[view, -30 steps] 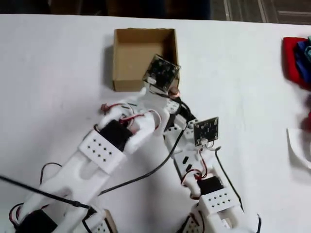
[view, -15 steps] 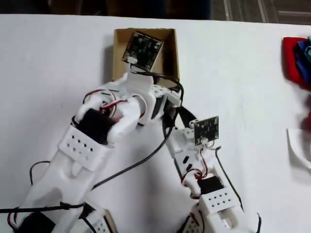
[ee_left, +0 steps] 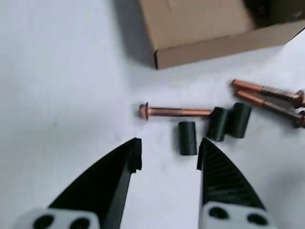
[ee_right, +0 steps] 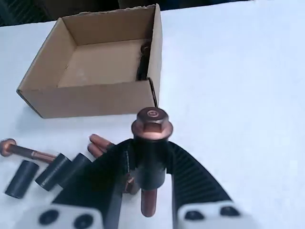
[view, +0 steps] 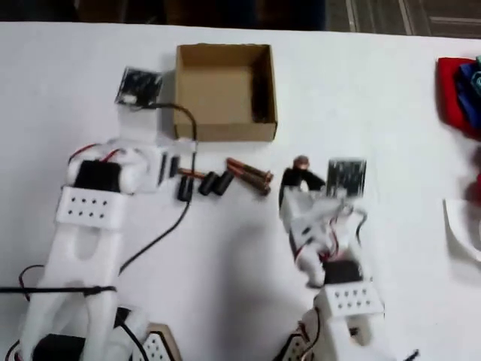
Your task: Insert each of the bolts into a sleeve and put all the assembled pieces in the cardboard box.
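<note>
The right gripper (ee_right: 150, 167) is pinching an assembled piece (ee_right: 152, 123). The bolt stands upright through its sleeve, head on top and shank tip poking out below. It hangs over the worktop (view: 391, 98), near and to the right of the box (view: 225, 132). The step in hand looks like delivery.

To do it well, lift first so the shank tip clears the box's near wall, then carry the piece far and left until it sits over bare cardboard. Steer away from the dark item (ee_right: 144, 61) lying against the right wall (probably 1 piece already dropped in). The grip is on the sleeve alone, and only the bolt's head rests on it. Keep the piece upright on the way, since a tilt could let the bolt slide out. Lower it inside the walls before spreading the gripper, so the piece does not bounce out.

The left gripper (ee_left: 167, 153) is spread wide, low over the loose parts just near the box. 1 sleeve (ee_left: 187, 138) lies almost between its tips. A bolt (ee_left: 174, 112) lies just beyond, its tip touching 1 of 2 more sleeves (ee_left: 228, 121). 2 further bolts (ee_left: 267, 98) lie to the right. Both arms work close to the box, so the left one had best stay clear of the right's path.
</note>
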